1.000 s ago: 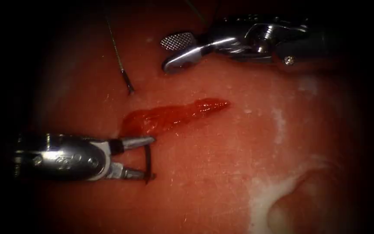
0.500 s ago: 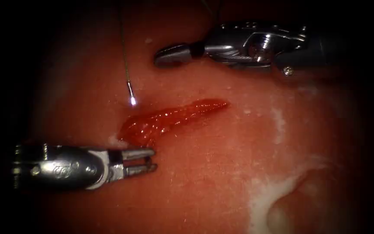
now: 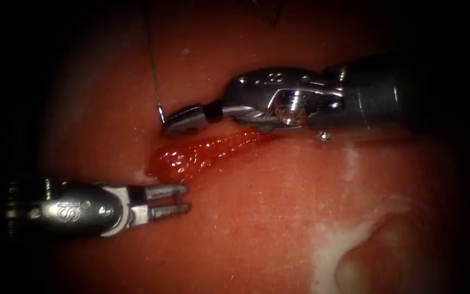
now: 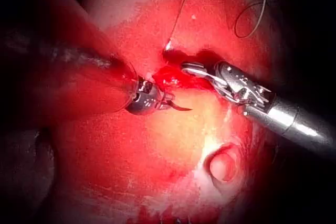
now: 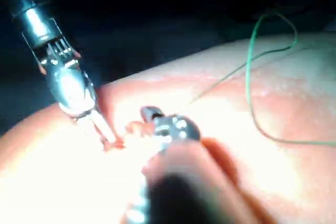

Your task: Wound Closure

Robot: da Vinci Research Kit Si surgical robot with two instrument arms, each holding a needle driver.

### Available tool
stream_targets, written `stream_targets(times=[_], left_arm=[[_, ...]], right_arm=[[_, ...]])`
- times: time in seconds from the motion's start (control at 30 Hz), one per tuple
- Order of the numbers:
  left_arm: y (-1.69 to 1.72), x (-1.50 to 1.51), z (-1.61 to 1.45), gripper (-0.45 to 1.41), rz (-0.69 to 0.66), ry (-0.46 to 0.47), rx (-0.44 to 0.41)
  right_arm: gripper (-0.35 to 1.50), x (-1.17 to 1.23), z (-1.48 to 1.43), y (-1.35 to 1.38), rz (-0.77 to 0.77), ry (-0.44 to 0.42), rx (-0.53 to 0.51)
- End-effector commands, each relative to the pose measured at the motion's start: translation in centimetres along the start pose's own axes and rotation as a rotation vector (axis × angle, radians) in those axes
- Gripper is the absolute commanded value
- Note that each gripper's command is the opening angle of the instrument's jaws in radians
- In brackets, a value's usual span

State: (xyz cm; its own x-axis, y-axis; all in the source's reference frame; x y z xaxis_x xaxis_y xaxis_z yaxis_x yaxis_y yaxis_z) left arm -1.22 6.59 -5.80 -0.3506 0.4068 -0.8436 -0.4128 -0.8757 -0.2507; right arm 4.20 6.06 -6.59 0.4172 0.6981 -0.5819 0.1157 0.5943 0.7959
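The left end effector (image 3: pixel 183 198) lies low on the left of the tissue (image 3: pixel 257 218), just below the left end of the cut (image 3: pixel 191 158). Its jaws stand a little apart and nothing shows between them. A second ago they were spread wider, with a dark bar, the needle, across their tips; half a second ago that bar was already gone and the jaws had narrowed. The tool has since slid slightly to the left. In the left wrist view a thin dark curved sliver juts from this end effector (image 4: pixel 167 100); I cannot tell whether it is needle or shadow. Further right, the thread (image 3: pixel 152 60) runs down from the top edge to the needle's thick tail end (image 3: pixel 161 114), which stands at the tissue just above the cut's left part. The rest of the needle's curve is hidden. This tail sat slightly lower half a second ago. The cut glistens with red fluid (image 3: pixel 178 160). The right end effector (image 3: pixel 168 127), which a second ago gaped open well above the cut, has come down and to the left. Its jaws are now closed, lying along the cut's upper edge above its left part. The tip touches the needle's tail, but I cannot tell whether it grips it.
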Motion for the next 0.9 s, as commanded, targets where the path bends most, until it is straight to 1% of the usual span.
stream_targets(times=[0.03,0.1,0.17,0.27,0.37,0.43,0.53,0.63,0.7,0.73,0.77,0.8,0.87,0.9], left_arm=[[0.05,-0.05,0.06,-0.35,-0.001,-0.001,-0.002],[0.05,-0.04,0.06,-0.35,-0.001,-0.001,-0.003],[0.05,-0.01,0.05,-0.35,-0.004,-0.001,-0.004],[0.06,0.02,0.04,-0.35,-0.007,-0.001,-0.005],[0.07,0.08,0.02,-0.35,-0.011,0.001,-0.016],[0.07,0.17,-0.02,-0.35,-0.1,0.009,-0.046],[0.04,0.35,-0.09,-0.35,-0.221,0.012,-0.058],[-0.01,0.47,-0.13,-0.35,-0.332,0.018,-0.065],[-0.07,0.53,-0.16,-0.35,-0.454,0.015,-0.103],[-0.09,0.54,-0.16,-0.35,-0.546,0.015,-0.13],[-0.09,0.54,-0.16,-0.35,-0.597,0.014,-0.147],[-0.1,0.52,-0.16,-0.35,-0.707,0.01,-0.187],[-0.11,0.52,-0.15,-0.35,-0.798,-0.002,-0.222],[-0.12,0.52,-0.15,-0.35,-0.868,-0.002,-0.255]], right_arm=[[-0.35,-0.06,0.11,0.02,0.002,-0.011,0.001],[-0.35,-0.1,0.13,0.03,0.005,-0.021,-0.002],[-0.35,-0.19,0.17,0.05,0.006,-0.048,-0.013],[-0.35,-0.27,0.2,0.08,0.01,-0.055,-0.015],[-0.35,-0.39,0.2,0.13,0.003,-0.08,-0.025],[-0.35,-0.44,0.2,0.17,0.001,-0.104,-0.036],[-0.35,-0.46,0.2,0.18,0.0,-0.105,-0.037],[-0.35,-0.46,0.21,0.17,0.0,-0.105,-0.036],[-0.35,-0.46,0.22,0.16,-0.001,-0.104,-0.038],[-0.35,-0.46,0.22,0.16,-0.001,-0.104,-0.038],[-0.35,-0.46,0.22,0.16,-0.001,-0.104,-0.038],[-0.35,-0.45,0.21,0.16,-0.001,-0.104,-0.038],[-0.35,-0.45,0.21,0.16,0.0,-0.104,-0.038],[-0.35,-0.45,0.21,0.16,0.0,-0.104,-0.038]])
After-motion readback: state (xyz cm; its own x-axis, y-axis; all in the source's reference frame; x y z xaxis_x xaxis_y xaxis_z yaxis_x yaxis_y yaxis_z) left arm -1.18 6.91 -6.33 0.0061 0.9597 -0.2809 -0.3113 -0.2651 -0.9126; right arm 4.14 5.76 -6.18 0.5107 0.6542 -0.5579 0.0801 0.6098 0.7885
